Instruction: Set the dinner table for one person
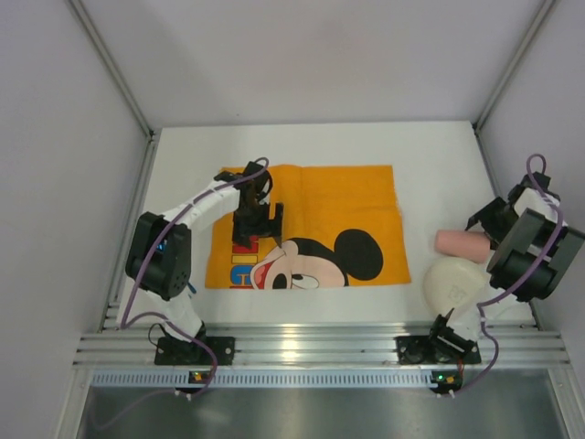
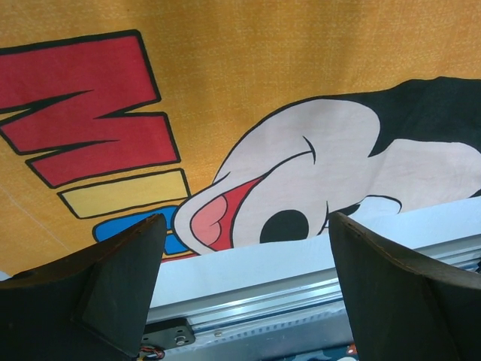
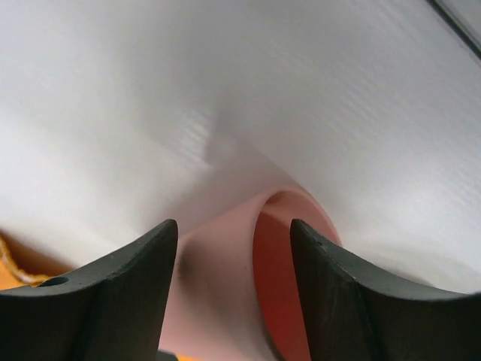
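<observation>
The white dinner table (image 1: 439, 165) carries an orange Mickey Mouse placemat (image 1: 320, 197), spread flat left of centre. My left gripper (image 1: 256, 233) hovers over the placemat's left part, open and empty; in the left wrist view the gripper (image 2: 248, 248) frames the placemat (image 2: 263, 60) and the table's near strip (image 2: 248, 263). A pink cup (image 1: 460, 241) lies on its side on the table at the right. My right gripper (image 3: 234, 248) is open, its fingers on either side of the cup (image 3: 218, 271); its mouth faces right in that view. In the top view one of its fingertips shows at the cup's far edge.
A white plate (image 1: 454, 283) lies near the front right, partly under the right arm. An aluminium rail (image 1: 302, 347) runs along the table's near edge. Grey walls close in the left, far and right sides.
</observation>
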Available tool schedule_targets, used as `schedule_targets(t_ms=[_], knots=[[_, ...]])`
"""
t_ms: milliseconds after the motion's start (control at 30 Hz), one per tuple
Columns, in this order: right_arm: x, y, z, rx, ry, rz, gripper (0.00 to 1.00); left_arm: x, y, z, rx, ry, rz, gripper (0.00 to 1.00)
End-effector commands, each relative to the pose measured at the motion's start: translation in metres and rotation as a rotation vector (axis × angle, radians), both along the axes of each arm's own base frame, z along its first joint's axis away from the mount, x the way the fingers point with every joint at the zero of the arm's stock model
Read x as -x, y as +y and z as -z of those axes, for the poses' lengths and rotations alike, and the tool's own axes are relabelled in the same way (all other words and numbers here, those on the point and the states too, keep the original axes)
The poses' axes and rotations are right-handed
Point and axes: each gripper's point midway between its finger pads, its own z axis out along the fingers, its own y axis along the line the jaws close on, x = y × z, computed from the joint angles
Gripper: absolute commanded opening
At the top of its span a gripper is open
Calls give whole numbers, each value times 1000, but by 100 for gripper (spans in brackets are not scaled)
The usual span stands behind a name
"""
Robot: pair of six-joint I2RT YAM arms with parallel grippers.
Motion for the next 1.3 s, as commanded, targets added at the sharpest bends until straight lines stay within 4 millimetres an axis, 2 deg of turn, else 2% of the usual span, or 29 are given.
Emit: schedule_targets(t_ms=[0, 133, 233, 467, 533, 667, 700, 767, 800, 900, 1000, 1100, 1133, 1200, 1233, 1267], knots=[[-16, 1, -41, 21, -143, 3, 62, -1, -12, -3, 4, 2, 26, 94], [-15, 4, -64, 33, -174, 1, 60, -1, -23, -2, 7, 0, 48, 94], [-16, 9, -68, 20, -196, -1, 59, 0, -29, 0, 4, 4, 63, 93], [-3, 22, -41, -36, -138, -12, 58, -2, -30, -3, -7, -11, 74, 93], [2, 27, -34, -44, -132, -19, 55, -1, -29, -3, -11, -11, 76, 93], [7, 35, -24, -77, -128, -29, 41, 4, -26, 0, -17, -2, 77, 93], [6, 36, -24, -80, -135, -31, 33, 5, -25, 0, -19, -1, 77, 93], [7, 38, -23, -89, -142, -36, 24, 6, -24, 0, -21, -1, 77, 93], [6, 38, -23, -88, -148, -35, 15, 5, -24, 0, -22, -4, 78, 93], [4, 40, -31, -86, -174, -41, 0, 5, -25, 0, -20, -4, 80, 93], [-2, 41, -45, -89, -212, -37, 0, 4, -27, -1, -17, -5, 80, 93], [-16, 42, -77, -73, -277, -40, 0, 2, -30, -2, -14, -10, 82, 93], [-28, 38, -99, -42, -323, -47, 0, 1, -31, -3, -12, -12, 82, 93], [-36, 48, -124, -2, -339, -86, 0, -1, -33, -5, -18, -26, 81, 93], [-51, 58, -156, 46, -398, -142, 0, -3, -34, -6, -17, -33, 72, 93], [-55, 59, -170, 104, -402, -153, 0, -5, -34, -7, -20, -41, 68, 93]])
